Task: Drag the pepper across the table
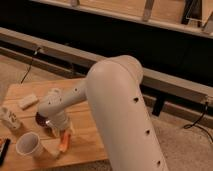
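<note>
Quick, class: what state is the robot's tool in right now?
Tool: half open and closing, down at the upper end of the slim orange pepper on the light wooden table; whether it grips it cannot be told.

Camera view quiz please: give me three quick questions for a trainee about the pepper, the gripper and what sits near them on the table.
1. True or false: the pepper lies near the front edge of the table, just right of the white cup.
2. Where is the gripper? A: over the white cup. B: down at the pepper's upper end. C: raised high above the table.
3. Fill in: the gripper's fingers are ___ (open or shut).

Key: 1 true. 2 B. 3 open.
</note>
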Robot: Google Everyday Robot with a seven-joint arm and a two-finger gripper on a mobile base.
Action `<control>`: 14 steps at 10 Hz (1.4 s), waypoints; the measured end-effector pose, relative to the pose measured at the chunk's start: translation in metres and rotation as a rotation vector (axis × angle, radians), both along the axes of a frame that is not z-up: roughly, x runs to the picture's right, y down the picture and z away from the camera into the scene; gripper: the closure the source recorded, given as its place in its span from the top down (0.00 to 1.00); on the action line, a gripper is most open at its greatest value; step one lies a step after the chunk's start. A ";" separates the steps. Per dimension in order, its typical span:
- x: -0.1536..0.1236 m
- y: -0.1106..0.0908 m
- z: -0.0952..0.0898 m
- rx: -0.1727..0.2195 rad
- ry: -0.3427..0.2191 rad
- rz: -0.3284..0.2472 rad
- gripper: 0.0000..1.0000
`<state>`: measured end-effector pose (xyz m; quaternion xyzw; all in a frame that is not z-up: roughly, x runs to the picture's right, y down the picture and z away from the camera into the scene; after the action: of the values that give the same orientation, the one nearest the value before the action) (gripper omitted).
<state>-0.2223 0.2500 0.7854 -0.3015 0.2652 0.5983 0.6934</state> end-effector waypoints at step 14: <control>-0.005 0.015 -0.006 -0.059 -0.025 -0.062 0.44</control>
<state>-0.2270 0.2650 0.7797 -0.3210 0.2834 0.5645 0.7057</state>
